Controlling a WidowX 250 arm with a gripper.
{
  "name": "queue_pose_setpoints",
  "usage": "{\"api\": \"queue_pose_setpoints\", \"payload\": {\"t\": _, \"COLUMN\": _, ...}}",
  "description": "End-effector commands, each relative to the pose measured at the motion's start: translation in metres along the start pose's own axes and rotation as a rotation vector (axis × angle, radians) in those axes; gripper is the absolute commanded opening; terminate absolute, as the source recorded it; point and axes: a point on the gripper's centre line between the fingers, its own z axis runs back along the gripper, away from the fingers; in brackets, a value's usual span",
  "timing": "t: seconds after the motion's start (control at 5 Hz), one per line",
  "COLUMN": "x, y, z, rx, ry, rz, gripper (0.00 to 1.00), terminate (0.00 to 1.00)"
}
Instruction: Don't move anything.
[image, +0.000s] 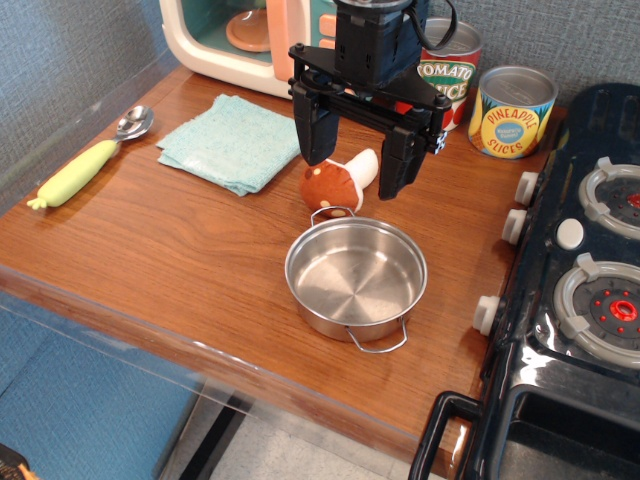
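Observation:
My black gripper (355, 165) hangs over the back middle of the wooden table (150, 250), jaws open wide and empty. A toy mushroom (338, 182) with a brown cap and white stem lies on its side between and just below the two fingers. A small steel pot (356, 279) with two wire handles stands empty right in front of the mushroom. I cannot tell whether the fingers touch the mushroom.
A teal cloth (232, 142) lies at back left. A spoon with a yellow-green handle (88, 160) lies at far left. A tomato can (447, 72) and a pineapple can (511, 111) stand at the back. A toy stove (580, 290) fills the right. A toy microwave (250, 35) stands behind.

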Motion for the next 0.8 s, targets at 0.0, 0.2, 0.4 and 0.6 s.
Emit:
{"api": "queue_pose_setpoints", "payload": {"t": 0.0, "x": 0.000, "y": 0.000, "z": 0.000, "rx": 0.000, "ry": 0.000, "rz": 0.000, "gripper": 1.00, "terminate": 0.00}}
{"api": "queue_pose_setpoints", "payload": {"t": 0.2, "x": 0.012, "y": 0.048, "z": 0.002, "rx": 0.019, "ry": -0.017, "rz": 0.119, "gripper": 1.00, "terminate": 0.00}}
{"api": "queue_pose_setpoints", "payload": {"t": 0.4, "x": 0.014, "y": 0.095, "z": 0.004, "rx": 0.027, "ry": -0.027, "rz": 0.230, "gripper": 1.00, "terminate": 0.00}}
{"api": "queue_pose_setpoints", "payload": {"t": 0.6, "x": 0.018, "y": 0.142, "z": 0.003, "rx": 0.051, "ry": -0.038, "rz": 0.307, "gripper": 1.00, "terminate": 0.00}}
